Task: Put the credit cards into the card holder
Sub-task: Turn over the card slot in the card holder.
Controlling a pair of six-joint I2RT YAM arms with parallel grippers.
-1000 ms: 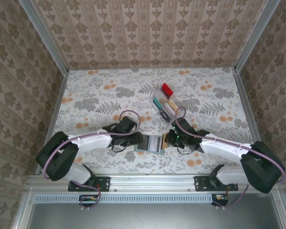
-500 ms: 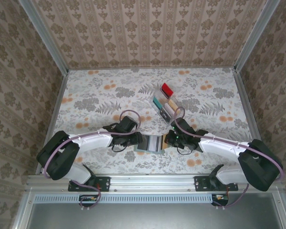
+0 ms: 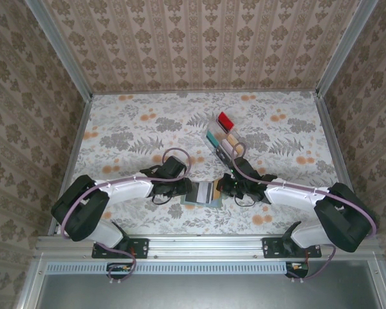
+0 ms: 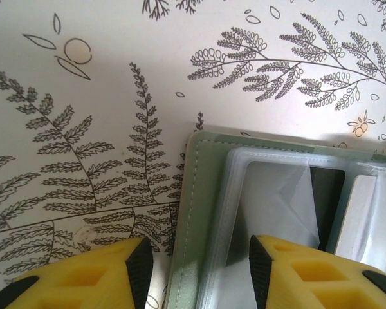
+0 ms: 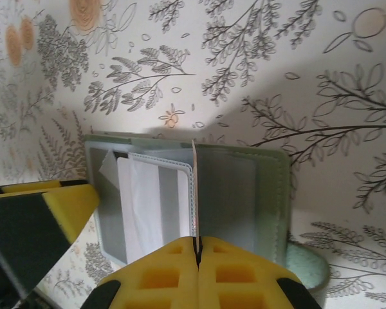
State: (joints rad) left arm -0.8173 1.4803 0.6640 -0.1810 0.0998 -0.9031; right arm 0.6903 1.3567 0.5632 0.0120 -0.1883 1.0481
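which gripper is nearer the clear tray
Right. The right gripper, pinching a credit card, sits just short of the clear tray; the left gripper is farther, at the left edge of the card holder.

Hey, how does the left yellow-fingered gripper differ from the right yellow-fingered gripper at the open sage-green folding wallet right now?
The left gripper has its jaws apart, while the right gripper is shut. The left gripper holds nothing and straddles the left edge of the sage-green wallet. The right gripper pinches a thin plastic card edge-on over the wallet's middle. Both are yellow-tipped and sit low at the open wallet.
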